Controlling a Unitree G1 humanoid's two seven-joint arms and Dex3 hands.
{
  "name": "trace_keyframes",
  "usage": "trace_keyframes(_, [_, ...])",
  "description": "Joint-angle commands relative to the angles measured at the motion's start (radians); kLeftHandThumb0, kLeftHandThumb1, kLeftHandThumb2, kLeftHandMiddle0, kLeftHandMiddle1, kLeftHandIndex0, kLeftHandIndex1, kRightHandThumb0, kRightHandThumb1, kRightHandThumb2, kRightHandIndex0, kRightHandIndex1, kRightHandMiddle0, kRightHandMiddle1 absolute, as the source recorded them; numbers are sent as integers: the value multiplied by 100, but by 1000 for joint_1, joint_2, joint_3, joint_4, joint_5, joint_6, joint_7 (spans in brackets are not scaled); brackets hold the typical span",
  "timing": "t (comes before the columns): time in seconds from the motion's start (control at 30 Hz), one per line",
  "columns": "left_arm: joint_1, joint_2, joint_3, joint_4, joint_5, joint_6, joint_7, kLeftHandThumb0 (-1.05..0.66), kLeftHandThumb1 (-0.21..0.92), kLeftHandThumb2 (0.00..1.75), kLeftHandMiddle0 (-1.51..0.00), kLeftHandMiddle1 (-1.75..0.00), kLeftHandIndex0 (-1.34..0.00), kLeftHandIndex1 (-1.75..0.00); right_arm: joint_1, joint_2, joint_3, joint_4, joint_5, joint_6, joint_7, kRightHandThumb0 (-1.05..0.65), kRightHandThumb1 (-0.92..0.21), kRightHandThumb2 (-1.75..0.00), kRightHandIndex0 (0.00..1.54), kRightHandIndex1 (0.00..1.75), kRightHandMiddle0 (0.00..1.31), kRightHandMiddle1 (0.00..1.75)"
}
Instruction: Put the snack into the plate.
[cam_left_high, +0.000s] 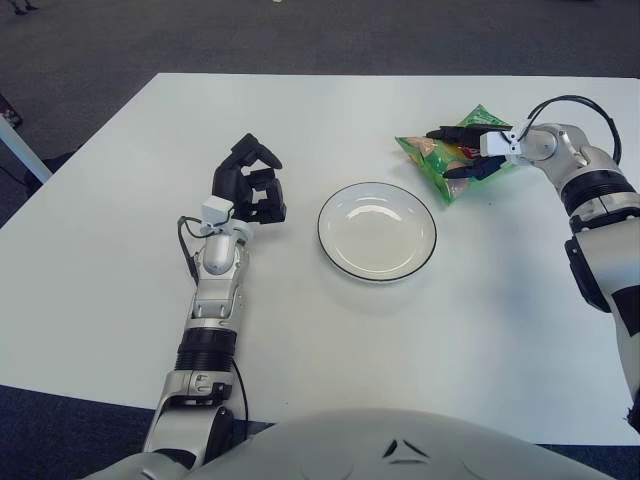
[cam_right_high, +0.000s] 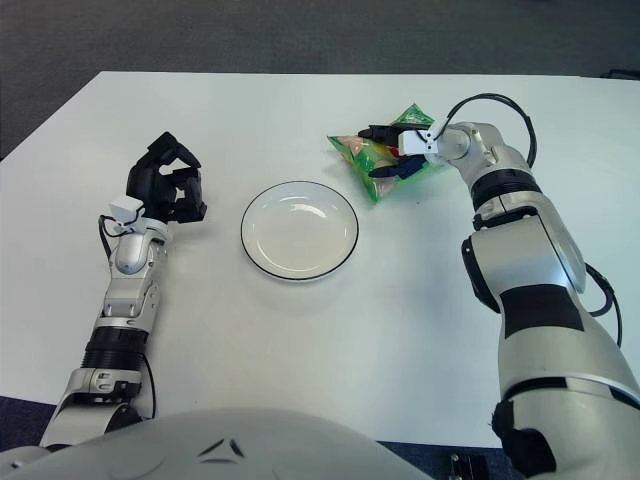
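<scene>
A green snack bag (cam_left_high: 436, 160) rests on the white table at the far right, tilted, just beyond the plate's right rim. My right hand (cam_left_high: 462, 150) is shut on the bag, fingers (cam_left_high: 446, 132) above it and thumb below. The empty white plate (cam_left_high: 377, 230) with a dark rim sits in the middle of the table. My left hand (cam_left_high: 252, 180) is parked left of the plate with fingers curled, holding nothing.
The white table (cam_left_high: 120, 270) has dark carpet beyond its far and left edges. A black cable (cam_left_high: 580, 105) loops above my right wrist. My left forearm (cam_left_high: 212, 300) lies along the table toward the front edge.
</scene>
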Motion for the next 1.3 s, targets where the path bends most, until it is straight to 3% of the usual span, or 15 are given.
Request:
trace_keyframes(0.0, [160, -40, -14, 87, -12, 4, -10, -50, 28, 136, -136, -175, -64, -175, 28, 5, 26, -5, -21, -11, 39, -99, -92, -54, 0, 0, 0, 12])
trace_keyframes(0.2, [164, -39, -14, 80, -11, -5, -15, -49, 28, 135, -136, -175, -64, -175, 45, 10, 60, 13, -70, 37, -80, -97, -92, -48, 0, 0, 0, 13])
trace_keyframes(0.3, [163, -39, -11, 89, -1, -29, -9, -50, 28, 136, -137, -175, -64, -175, 49, 10, 77, 23, -100, 88, -171, -95, -92, -49, 0, 0, 0, 26])
trace_keyframes(0.63, [161, -41, -9, 100, 18, -53, 9, -53, 21, 144, -138, -175, -70, -175, 56, 12, 100, 33, -129, 124, -276, -92, -92, -51, 0, 0, 0, 60])
trace_keyframes(1.0, [157, -36, -6, 107, 6, -50, -11, -53, 20, 146, -138, -175, -71, -175, 29, -25, 85, 13, -99, 70, -266, -91, -92, -56, 0, 0, 0, 69])
trace_keyframes(1.27, [156, -36, -7, 108, -5, -35, -23, -52, 23, 142, -136, -175, -69, -175, -19, -48, 30, 1, -49, 53, -220, -90, -92, -58, 3, 2, 0, 68])
